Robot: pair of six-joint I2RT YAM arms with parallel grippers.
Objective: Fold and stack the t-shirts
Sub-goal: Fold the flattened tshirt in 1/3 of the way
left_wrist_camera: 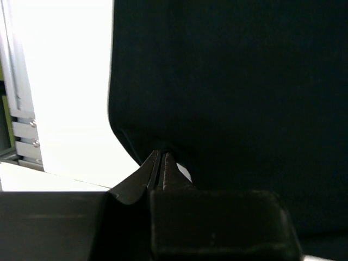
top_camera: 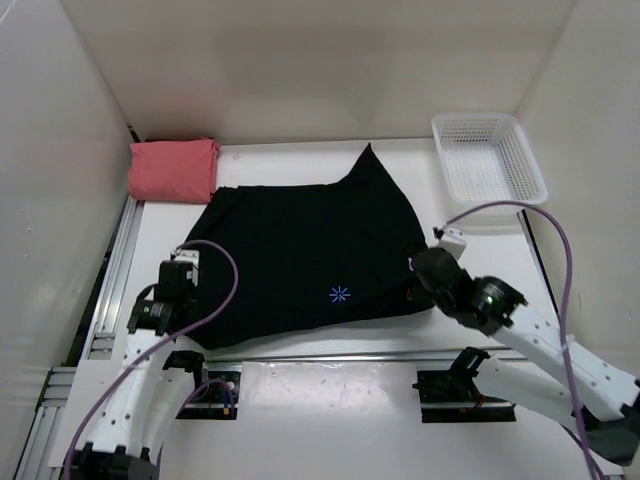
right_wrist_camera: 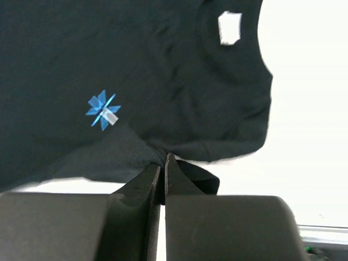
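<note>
The black t-shirt (top_camera: 300, 250) with a small light-blue mark (top_camera: 340, 294) lies spread across the middle of the table, one corner pointing to the back. My left gripper (top_camera: 185, 300) is shut on its near left edge (left_wrist_camera: 157, 155). My right gripper (top_camera: 422, 285) is shut on its near right edge (right_wrist_camera: 163, 157), close to the collar with its white label (right_wrist_camera: 229, 27). The salmon pink t-shirt (top_camera: 172, 169) lies folded at the back left. The dark maroon shirt is out of view.
A white mesh basket (top_camera: 488, 157) stands at the back right, empty. White walls close in the table on the left, the back and the right. A metal rail (top_camera: 110, 270) runs along the table's left edge.
</note>
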